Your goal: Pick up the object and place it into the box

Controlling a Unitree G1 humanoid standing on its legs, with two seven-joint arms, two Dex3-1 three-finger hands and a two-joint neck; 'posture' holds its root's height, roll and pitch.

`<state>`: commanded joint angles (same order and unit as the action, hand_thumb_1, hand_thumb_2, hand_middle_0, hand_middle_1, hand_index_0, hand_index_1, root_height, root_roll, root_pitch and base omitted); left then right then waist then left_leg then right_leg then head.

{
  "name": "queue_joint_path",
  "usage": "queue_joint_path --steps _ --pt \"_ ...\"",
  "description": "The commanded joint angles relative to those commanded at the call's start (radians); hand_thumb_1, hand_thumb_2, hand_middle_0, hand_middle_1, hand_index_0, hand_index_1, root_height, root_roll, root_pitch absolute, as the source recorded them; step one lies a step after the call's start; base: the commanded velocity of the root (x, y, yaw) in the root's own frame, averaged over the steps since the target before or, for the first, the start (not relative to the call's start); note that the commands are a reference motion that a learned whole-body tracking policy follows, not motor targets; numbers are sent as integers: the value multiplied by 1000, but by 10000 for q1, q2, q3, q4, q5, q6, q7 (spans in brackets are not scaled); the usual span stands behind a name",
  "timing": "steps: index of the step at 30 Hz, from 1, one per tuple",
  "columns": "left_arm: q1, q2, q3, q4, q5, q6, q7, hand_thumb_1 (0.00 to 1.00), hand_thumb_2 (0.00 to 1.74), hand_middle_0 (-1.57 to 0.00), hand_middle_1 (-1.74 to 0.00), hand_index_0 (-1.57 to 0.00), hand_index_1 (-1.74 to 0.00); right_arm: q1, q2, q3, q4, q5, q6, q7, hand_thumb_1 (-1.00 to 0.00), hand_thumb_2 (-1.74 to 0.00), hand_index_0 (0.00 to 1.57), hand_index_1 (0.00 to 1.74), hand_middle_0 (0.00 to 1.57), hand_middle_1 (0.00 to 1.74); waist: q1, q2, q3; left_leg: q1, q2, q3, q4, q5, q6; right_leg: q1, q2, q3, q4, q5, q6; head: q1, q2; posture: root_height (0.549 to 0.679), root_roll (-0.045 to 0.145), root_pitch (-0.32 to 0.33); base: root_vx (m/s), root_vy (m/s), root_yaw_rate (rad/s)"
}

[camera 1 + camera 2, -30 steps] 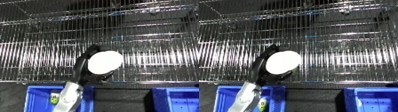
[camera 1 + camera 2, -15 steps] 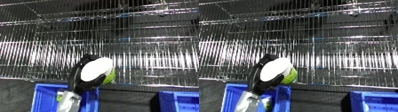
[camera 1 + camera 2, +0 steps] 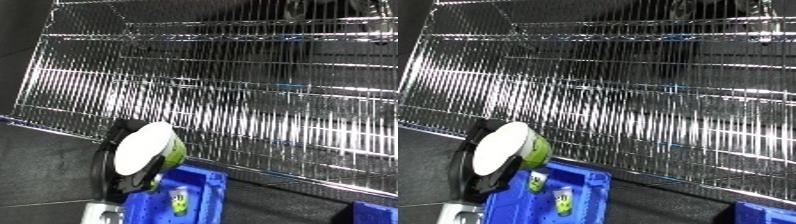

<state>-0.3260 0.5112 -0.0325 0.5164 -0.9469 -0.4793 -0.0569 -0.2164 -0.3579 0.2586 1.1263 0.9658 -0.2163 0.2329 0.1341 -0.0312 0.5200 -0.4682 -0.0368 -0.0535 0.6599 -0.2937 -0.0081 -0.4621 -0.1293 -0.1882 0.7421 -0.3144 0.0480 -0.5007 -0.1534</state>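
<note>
Left hand [image 3: 114,172] raised at lower left, black fingers curled round a green cup with a white lid [image 3: 147,155]; lid face turned toward the camera, cup tilted. Cup held in the air just above the far-left corner of a blue bin [image 3: 191,192], not resting on it. Inside the bin, at least two small items with green and white labels [image 3: 562,200] visible against the blue floor; exact kind not determinable. Silver forearm section [image 3: 98,215] entering from the bottom edge beneath the hand. Wire shelving [image 3: 258,100] filling the far side of the scene, chrome grid running left to right behind hand and bin. Corner of a second blue bin [image 3: 762,212] at lower right, well apart from the first. Dark floor [image 3: 44,170] to the left of the hand. Right hand absent from both views
</note>
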Motion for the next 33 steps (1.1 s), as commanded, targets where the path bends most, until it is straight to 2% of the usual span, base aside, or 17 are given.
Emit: queue_joint_path --steps 6,11,15,19,25,33 --pt "1039 -56 697 912 -122 -288 359 1000 1740 -1570 -1740 -1570 -1740 65 -103 -277 289 112 -41 144 0 0 0 0 0 0 233 155 0 -125 -118 -80 -77 133 -11 -18 -56 -161 42 -109 -69 -601 -114 640 42 74 -29 1 126" --pt "1511 -74 917 2160 -57 -472 533 1000 1740 -1570 -1740 -1570 -1740 73 -102 -363 585 197 -74 304 0 0 0 0 0 0 363 106 0 -116 -98 -153 -262 271 -47 59 -79 -277 19 -203 -109 -1389 -197 640 41 76 -11 -7 105" --pt "1668 -144 1126 3295 -47 -243 429 1000 1740 -1570 -1740 -1570 -1740 57 -117 -353 785 336 -57 449 0 0 0 0 0 0 422 -13 0 -101 -71 -200 -408 367 -68 124 -44 -322 -48 -229 -136 -2300 -487 641 39 78 -2 -20 108" --pt "1626 -131 1269 4594 -83 337 -48 800 1392 -1256 -1392 -1256 -1392 92 -94 -339 951 240 -29 630 0 0 0 0 0 0 392 -187 0 -46 5 -220 -561 456 -95 201 -3 -320 -72 -266 -145 -2953 -741 641 36 75 16 -10 34" --pt "1393 -41 1017 6099 -33 1025 -889 500 870 -785 -870 -785 -870 90 -156 -230 1038 -53 2 778 0 0 0 0 0 0 210 -369 0 55 118 -207 -651 490 -106 273 99 -195 -178 -268 -136 -3245 -1047 641 34 72 6 39 -56" --pt "1163 98 960 7028 53 1470 -1556 100 174 -157 -174 -157 -174 101 -226 -232 1102 -235 90 901 0 0 0 0 0 0 71 -509 0 264 205 -154 -830 516 -150 478 134 -122 -432 -245 -120 -3169 -1296 643 33 65 3 23 -36"
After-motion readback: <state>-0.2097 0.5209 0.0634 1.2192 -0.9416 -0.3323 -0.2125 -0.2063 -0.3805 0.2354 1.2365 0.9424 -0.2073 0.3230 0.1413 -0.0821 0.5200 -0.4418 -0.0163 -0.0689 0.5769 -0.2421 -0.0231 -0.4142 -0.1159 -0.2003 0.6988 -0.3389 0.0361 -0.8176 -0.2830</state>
